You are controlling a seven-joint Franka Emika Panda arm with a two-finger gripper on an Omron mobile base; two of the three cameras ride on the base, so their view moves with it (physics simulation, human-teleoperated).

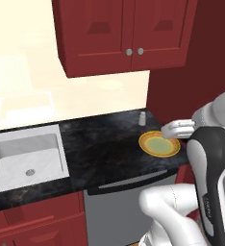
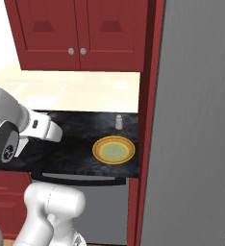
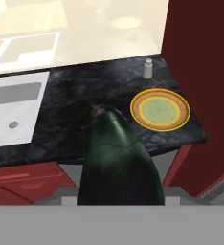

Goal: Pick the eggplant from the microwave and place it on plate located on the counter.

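The eggplant was out in the open above the front edge of the worktop, held up close to the hand camera. It showed there as a large dark green-black shape with its stalk end pointing toward the worktop. The fingers were closed on the eggplant, gripping it at its near end, and the fingertips showed on either side of its body.

Taking the plate as the landmark: it lay flat on the worktop, empty, with its yellow-orange rim and pale green centre plainly seen. The eggplant hung just left of the plate in the hand view and nearer the camera, not touching it. A small grey shaker stood upright behind the plate, near the wall. The sink was well to the left of the plate, set into the same worktop. Red cupboards hung above and behind the plate.
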